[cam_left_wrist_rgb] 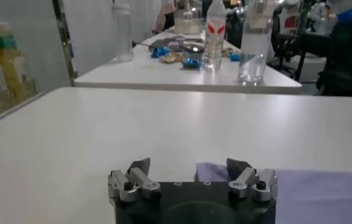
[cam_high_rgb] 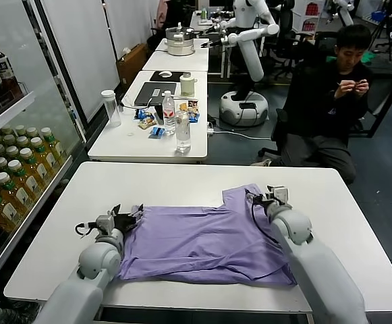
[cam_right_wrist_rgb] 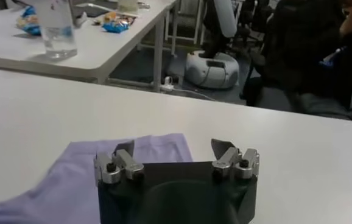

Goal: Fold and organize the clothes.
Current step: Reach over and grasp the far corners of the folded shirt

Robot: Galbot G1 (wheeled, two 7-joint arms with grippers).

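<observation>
The lavender-purple T-shirt [cam_high_rgb: 206, 239] lies spread flat on the white table [cam_high_rgb: 182, 179], one sleeve reaching toward the far right. My left gripper [cam_high_rgb: 129, 216] is open and empty at the shirt's left edge; in the left wrist view [cam_left_wrist_rgb: 190, 167] a purple corner [cam_left_wrist_rgb: 212, 172] shows between its fingers. My right gripper [cam_high_rgb: 263, 196] is open and empty at the shirt's far right sleeve; in the right wrist view [cam_right_wrist_rgb: 175, 149] the sleeve [cam_right_wrist_rgb: 158, 148] lies under and ahead of it.
A second white table [cam_high_rgb: 131, 142] behind holds water bottles [cam_high_rgb: 182, 131], snacks and a laptop. A person in black [cam_high_rgb: 327, 101] sits at the far right. A shelf of drink bottles [cam_high_rgb: 13, 175] stands at the left.
</observation>
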